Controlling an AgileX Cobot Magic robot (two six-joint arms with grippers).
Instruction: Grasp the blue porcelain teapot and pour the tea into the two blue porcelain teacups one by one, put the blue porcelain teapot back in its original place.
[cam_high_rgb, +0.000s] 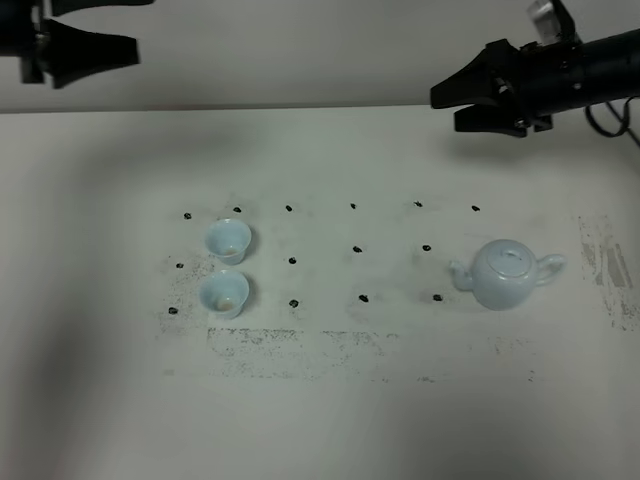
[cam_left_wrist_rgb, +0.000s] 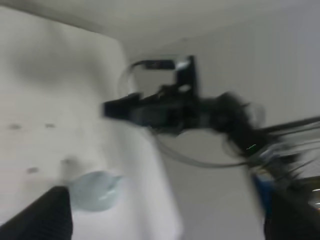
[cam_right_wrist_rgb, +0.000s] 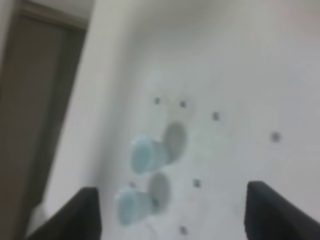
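Nothing of the task is done yet. The teapot (cam_high_rgb: 505, 275) stands upright on the right part of the tabletop (cam_high_rgb: 330, 410), lid on, with nothing touching it. The two cups stand upright on the left, well apart from it, the far cup (cam_high_rgb: 228, 240) just beside the near cup (cam_high_rgb: 224, 294). A grid of small black dots (cam_high_rgb: 357, 249) marks the surface between them. The step in hand looks like the first one: reaching for the teapot.

The right pincer (cam_high_rgb: 447, 108) hangs over the far edge of the tabletop, behind the teapot and well clear of it. Its jaws are spread wide and hold nothing. The left pincer (cam_high_rgb: 145, 22) hangs at the far left corner, also wide and empty, away from everything.

By my reckoning the right pincer, being the nearer, has to come down and forward to the teapot. It should line its jaws up with the handle, which seems to sit on the side away from the cups, though it is too small to be sure. The glaze is likely slick and the body round, so the grip should close squarely on the handle before any lift.
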